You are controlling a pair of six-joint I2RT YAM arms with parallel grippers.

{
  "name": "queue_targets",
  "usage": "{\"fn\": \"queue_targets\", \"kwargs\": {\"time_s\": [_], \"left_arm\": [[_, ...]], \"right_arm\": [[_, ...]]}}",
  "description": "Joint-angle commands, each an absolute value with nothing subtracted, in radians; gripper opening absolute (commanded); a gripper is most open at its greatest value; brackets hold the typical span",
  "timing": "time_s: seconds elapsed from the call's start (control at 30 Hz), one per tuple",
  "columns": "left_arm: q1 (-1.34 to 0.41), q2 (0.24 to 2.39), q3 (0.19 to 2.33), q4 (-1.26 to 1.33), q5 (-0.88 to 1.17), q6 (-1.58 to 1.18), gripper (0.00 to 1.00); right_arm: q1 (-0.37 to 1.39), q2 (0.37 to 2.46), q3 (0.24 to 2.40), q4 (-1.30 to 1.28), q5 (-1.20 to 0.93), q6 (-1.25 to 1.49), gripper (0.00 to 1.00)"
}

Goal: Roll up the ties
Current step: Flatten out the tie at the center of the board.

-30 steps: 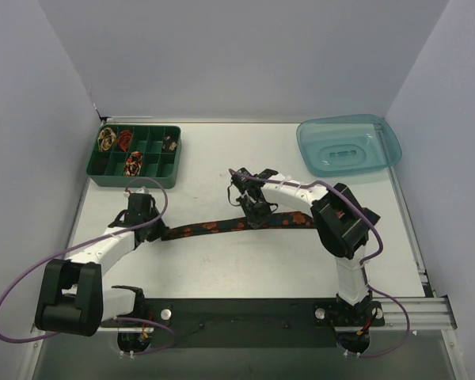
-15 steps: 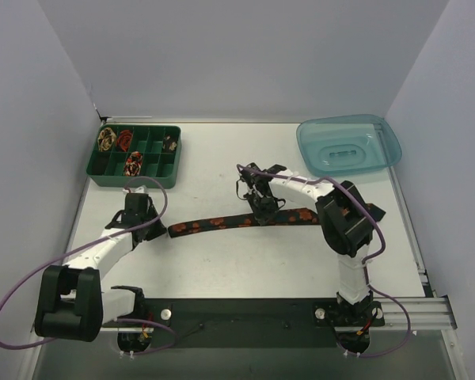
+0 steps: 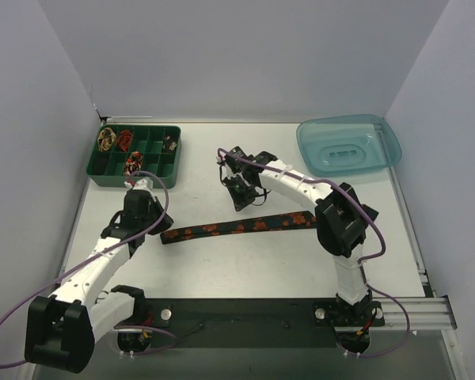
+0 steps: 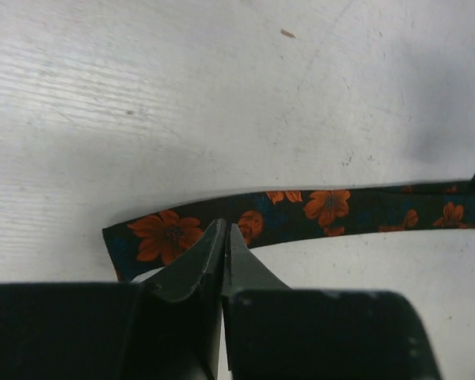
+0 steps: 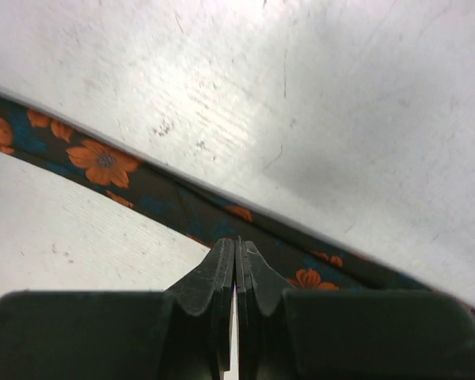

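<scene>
Tie lies flat and unrolled across the tabletop. My left jaws and right jaws are pressed together, empty, near it. To roll well, I judge I must spread the left jaws, pinch the left end and wind tightly. Coils partly fill the tray beyond.

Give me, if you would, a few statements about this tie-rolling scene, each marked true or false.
1. The floral tie lies unrolled, flat on the table. True.
2. The right gripper is pinching the tie. False: it is shut with nothing between its fingers, and is off the tie.
3. The left gripper is open. False: it is shut.
4. The green tray holds rolled ties. True.
5. The blue tub touches the tray. False: they sit at opposite far corners.
</scene>
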State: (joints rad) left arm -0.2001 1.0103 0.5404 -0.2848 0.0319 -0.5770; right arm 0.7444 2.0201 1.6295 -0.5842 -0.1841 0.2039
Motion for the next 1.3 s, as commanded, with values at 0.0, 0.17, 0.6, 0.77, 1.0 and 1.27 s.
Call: {"fn": "queue_targets", "kwargs": {"time_s": [0.0,0.17,0.6,0.77,1.0,1.27], "left_arm": [[-0.261,1.019,0.496,-0.253,0.087,-0.64,0.02],[-0.347,1.049,0.465,-0.238,0.071,-0.693,0.0],[-0.402,1.276,0.515,-0.272,-0.054,-0.729,0.0],[-0.408,1.283,0.554,-0.262,-0.043,-0.677,0.0],[-0.422,1.109,0.534,-0.232,0.032,-0.632,0.13],[-0.313,1.023,0.529,-0.238,0.089,-0.669,0.72]], "right_arm": [[0.755,2.101,1.707,-0.653,-0.167,0.192,0.0],[0.752,2.178,1.706,-0.738,-0.092,0.207,0.0],[0.7,2.154,1.491,-0.726,0.035,0.255,0.0],[0.683,2.131,1.476,-0.713,0.081,0.241,0.0],[0.687,2.102,1.58,-0.71,0.081,0.232,0.0],[0.729,2.007,1.643,-0.646,0.054,0.213,0.15]]}}
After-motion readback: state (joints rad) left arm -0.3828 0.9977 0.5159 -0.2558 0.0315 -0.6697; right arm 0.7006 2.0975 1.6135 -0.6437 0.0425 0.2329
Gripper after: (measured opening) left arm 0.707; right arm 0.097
